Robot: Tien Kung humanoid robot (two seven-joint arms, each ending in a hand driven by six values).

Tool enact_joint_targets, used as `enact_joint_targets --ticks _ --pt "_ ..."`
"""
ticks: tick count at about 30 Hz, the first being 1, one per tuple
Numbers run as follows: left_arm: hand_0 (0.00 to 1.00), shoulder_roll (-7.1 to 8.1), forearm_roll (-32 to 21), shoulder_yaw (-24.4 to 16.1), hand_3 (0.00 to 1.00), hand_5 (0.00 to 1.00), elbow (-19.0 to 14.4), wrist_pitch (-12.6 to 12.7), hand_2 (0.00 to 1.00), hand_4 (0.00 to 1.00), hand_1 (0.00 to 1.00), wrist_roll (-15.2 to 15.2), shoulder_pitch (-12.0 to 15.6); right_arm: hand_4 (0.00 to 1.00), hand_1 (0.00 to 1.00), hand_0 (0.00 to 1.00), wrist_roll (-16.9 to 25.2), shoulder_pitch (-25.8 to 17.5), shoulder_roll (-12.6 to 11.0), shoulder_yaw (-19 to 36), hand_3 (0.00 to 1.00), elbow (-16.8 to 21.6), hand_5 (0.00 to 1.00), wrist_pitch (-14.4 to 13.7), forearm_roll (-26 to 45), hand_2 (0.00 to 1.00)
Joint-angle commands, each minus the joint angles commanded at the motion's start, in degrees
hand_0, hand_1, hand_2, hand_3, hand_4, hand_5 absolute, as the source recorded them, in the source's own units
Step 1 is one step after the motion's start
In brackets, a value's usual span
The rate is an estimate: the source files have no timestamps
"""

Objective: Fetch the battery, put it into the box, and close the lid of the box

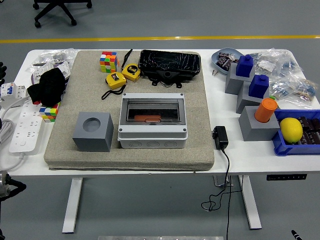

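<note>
Now | battery (146, 118) inside closed box (152, 120) | left hand (1, 68) far left, fingers unclear

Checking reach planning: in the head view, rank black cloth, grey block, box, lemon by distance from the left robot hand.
1. Black cloth, far left, beside the left robot hand.
2. Grey block, mat's near left.
3. Box, mat centre.
4. Lemon, far right, in blue bin.

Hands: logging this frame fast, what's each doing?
Left hand: only a sliver at the left edge, cannot be told.
Right hand: not in view.
</note>
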Motion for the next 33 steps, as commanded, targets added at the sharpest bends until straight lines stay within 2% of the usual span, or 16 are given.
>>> enact_joint_targets --ticks 3,4,9,10,21,22,33 --pt "0.82 -0.08 -0.15 -0.29 0.763 0.879 -0.03 0.07 0.78 0.998 0.817 0.01 -0.01 0.998 0.884 0.996 0.06 0.05 0.03 -0.24 0.808 0.0 0.998 0.09 0.25 0.822" --pt "0.804 -0.09 -0.24 -0.31 0.741 0.861 -0.09 0.27 0.749 0.998 0.777 0.04 -0.01 0.998 0.884 0.986 0.11 0.11 0.03 -0.34 0.808 0.0 0.998 0.14 0.44 0.822" --pt "0.804 -0.08 -0.57 -0.48 0.741 0.861 -0.29 1.35 0.749 0.998 0.777 0.05 -0.16 0.998 0.884 0.986 0.2 0.2 0.09 -0.42 0.808 0.0 0.998 -0.15 0.62 0.822" --pt "0.755 -0.07 -0.6 -0.54 0.703 0.843 -0.34 1.43 0.711 0.998 0.739 0.03 -0.19 0.998 0.885 0.984 0.19 0.19 0.09 -0.49 0.81 0.0 0.998 -0.13 0.67 0.823" --pt "0.744 -0.21 -1.04 -0.71 0.692 0.829 -0.53 2.7 0.684 0.984 0.714 -0.19 -0.14 0.998 0.858 0.975 0.16 0.15 0.2 0.05 0.814 0.0 0.998 -0.76 0.04 0.808" --pt "0.727 -0.21 -1.02 -0.69 0.624 0.829 -0.53 2.71 0.636 0.979 0.67 -0.17 -0.16 0.998 0.77 0.955 0.17 0.17 0.21 0.08 0.745 0.0 0.998 -0.81 0.0 0.722" --pt "0.717 -0.08 -0.6 -0.91 0.618 0.825 -0.41 2.53 0.644 0.984 0.681 -0.1 -0.14 0.998 0.778 0.954 0.25 0.21 0.05 -0.09 0.731 0.0 0.998 -0.92 -0.04 0.738"
